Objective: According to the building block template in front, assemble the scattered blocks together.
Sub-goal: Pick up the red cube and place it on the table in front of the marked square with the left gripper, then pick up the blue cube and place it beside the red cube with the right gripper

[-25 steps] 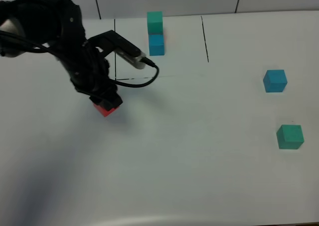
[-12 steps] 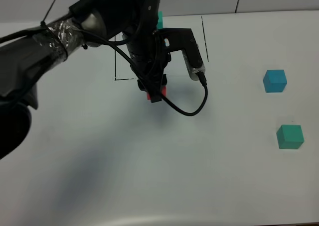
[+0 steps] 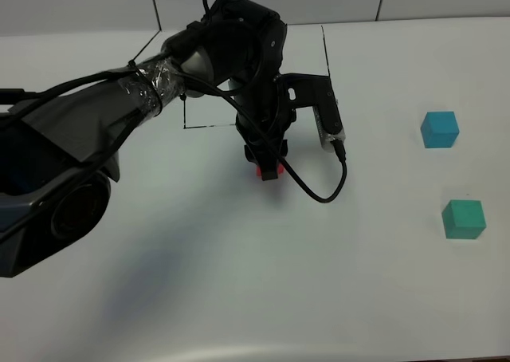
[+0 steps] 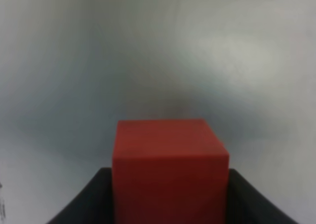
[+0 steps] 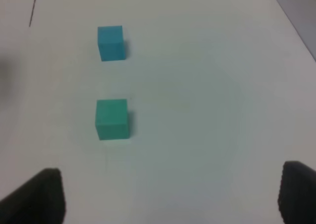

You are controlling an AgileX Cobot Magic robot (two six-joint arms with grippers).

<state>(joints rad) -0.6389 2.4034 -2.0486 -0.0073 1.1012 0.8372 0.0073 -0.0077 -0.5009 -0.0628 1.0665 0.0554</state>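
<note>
My left gripper (image 3: 269,169) is shut on the red cube (image 3: 266,173), holding it near the table's middle, just in front of the black-lined area. In the left wrist view the red cube (image 4: 168,169) sits between the dark fingers (image 4: 84,204). The template cluster is hidden behind my left arm; only its black border lines (image 3: 325,55) show. The blue cube (image 3: 440,129) and the teal-green cube (image 3: 464,219) lie apart at the right. The right wrist view shows the blue cube (image 5: 110,42) and the green cube (image 5: 112,118) beyond my open, empty right gripper (image 5: 170,204).
The left arm (image 3: 119,107) stretches from the left edge across the white table (image 3: 239,282), with a black cable (image 3: 319,194) looping beside the gripper. A wall runs along the table's far edge.
My left gripper has carried the red cube rightward, from the left side to the middle of the table. The arm now covers the template. The blue and green cubes have not moved.
</note>
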